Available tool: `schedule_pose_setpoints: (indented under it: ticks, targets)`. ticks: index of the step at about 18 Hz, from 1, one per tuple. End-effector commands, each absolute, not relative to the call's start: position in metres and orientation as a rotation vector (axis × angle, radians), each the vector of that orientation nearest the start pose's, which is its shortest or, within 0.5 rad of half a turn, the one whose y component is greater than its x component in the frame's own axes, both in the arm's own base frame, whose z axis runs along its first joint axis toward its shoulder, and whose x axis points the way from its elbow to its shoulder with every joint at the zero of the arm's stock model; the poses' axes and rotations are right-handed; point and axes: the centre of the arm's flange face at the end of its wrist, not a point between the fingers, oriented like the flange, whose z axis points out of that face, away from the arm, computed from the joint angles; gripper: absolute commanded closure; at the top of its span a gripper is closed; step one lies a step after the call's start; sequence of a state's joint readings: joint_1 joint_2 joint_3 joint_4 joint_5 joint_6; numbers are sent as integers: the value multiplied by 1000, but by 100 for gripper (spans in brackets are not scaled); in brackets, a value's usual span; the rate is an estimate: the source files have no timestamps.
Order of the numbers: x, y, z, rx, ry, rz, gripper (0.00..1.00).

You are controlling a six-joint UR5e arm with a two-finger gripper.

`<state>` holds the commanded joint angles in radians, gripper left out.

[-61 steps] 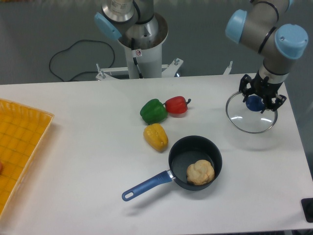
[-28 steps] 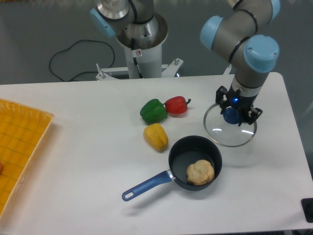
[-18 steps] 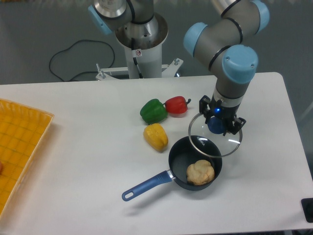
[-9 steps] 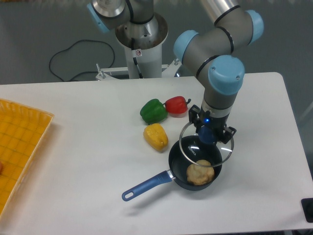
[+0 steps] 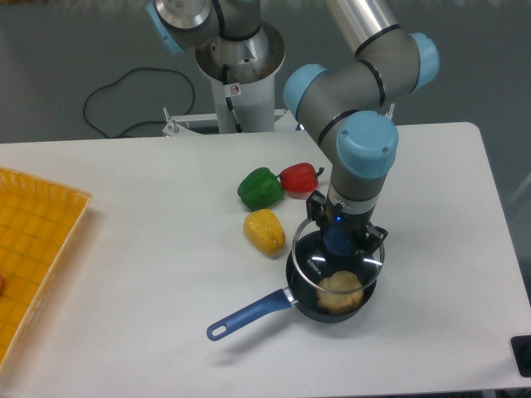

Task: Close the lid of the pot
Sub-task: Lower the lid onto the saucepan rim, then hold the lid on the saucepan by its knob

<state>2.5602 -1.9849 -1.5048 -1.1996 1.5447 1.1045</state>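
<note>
Glass pot lid point(image 5: 336, 267) is hanging directly over the dark pot point(image 5: 330, 276), the gripper point(image 5: 339, 240) clamping its fingers on the blue knob. Near the table's point(image 5: 149, 249) middle, 3 peppers are lying just left.

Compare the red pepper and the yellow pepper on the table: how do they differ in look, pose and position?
The red pepper is red and shows a dark stem pointing right; the yellow pepper is yellow, with no stem visible. The red pepper lies against the green pepper; the yellow pepper lies apart, closer to the pot. Both rest on the white table, untouched by the end effector.
</note>
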Motion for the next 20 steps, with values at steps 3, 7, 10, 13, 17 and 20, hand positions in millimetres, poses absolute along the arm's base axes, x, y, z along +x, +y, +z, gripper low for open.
schedule_pose_setpoints:
  ticks: [3,7,10,13,17,20]
  targets:
    - [-460,470,315,-3104,181,6,52]
    - [-461,471,312,-3105,179,2,52]
    - [-461,472,310,-3104,167,-3,52]
    - [-460,473,309,-3106,165,-2,52]
    - [-459,475,306,-3106,167,-7,52]
    - [-459,475,306,-3106,167,-7,52]
